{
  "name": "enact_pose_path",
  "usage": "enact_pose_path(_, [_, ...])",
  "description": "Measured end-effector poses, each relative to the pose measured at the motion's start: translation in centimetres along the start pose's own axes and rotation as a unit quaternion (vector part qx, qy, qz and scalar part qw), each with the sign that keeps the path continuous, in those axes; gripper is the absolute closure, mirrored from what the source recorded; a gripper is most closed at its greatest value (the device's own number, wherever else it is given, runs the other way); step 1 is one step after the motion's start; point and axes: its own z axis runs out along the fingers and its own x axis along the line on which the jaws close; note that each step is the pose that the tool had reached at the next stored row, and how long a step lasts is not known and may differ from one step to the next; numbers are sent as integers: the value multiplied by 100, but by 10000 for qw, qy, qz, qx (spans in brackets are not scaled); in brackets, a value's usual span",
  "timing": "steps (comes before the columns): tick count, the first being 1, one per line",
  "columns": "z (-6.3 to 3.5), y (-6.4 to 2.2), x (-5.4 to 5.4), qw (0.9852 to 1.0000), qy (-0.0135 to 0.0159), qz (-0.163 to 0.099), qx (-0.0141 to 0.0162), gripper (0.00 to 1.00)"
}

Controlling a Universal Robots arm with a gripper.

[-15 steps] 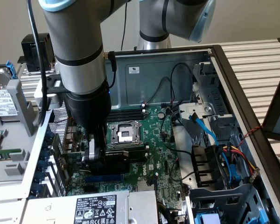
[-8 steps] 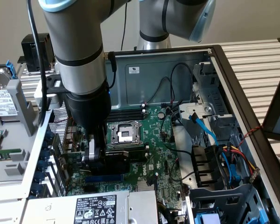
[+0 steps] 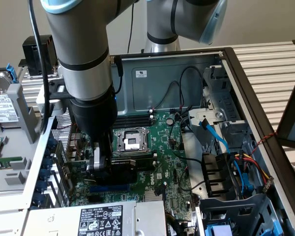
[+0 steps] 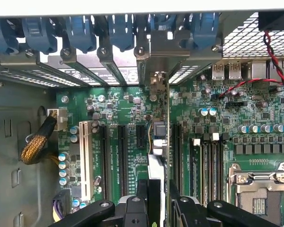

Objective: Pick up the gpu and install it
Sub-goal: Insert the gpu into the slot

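Work looks more than half done. The big open computer case (image 3: pixel 152 69) lies flat, and the green motherboard (image 3: pixel 162 162) sits inside it. The grey arm (image 3: pixel 83 59) reaches down into the case, near the row of long black slots (image 4: pixel 120 156). The jaws are closed partway on the gpu (image 4: pixel 160 139), so the picking up is done. The gpu stands on its edge, low over the motherboard and in line with one of the slots. Its metal end is near the back wall of the case. I cannot tell if it is pushed all the way in, so the putting in may not be finished. In the wrist view the gpu looks very thin: a green board edge, a silver end piece (image 4: pixel 156 78), and a bit of black between the jaws.
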Motion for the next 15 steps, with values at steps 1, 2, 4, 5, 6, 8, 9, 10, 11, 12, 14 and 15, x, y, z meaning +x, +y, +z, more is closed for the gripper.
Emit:
enact_pose_path(1, [2,0,-5,10000,0,0,1,73])
enact_pose_path(2, [3,1,-19,10000,-1,0,1,73])
enact_pose_path(4, [3,1,-21,10000,-1,0,1,73])
enact_pose_path(5, [3,1,-21,10000,-1,0,1,73])
enact_pose_path(6, [3,1,-21,10000,0,0,0,73])
enact_pose_path(8, [9,2,-21,10000,0,1,0,73])
enact_pose_path(9, [15,2,-21,10000,0,1,0,73])
enact_pose_path(10, [20,2,-21,10000,-1,1,1,73])
enact_pose_path(11, [20,2,-21,10000,0,1,0,73])
enact_pose_path(12, [20,2,-20,10000,1,1,0,73])
enact_pose_path(14, [24,2,-20,10000,0,0,0,73])
enact_pose_path(15, [26,2,-20,10000,0,0,0,73])
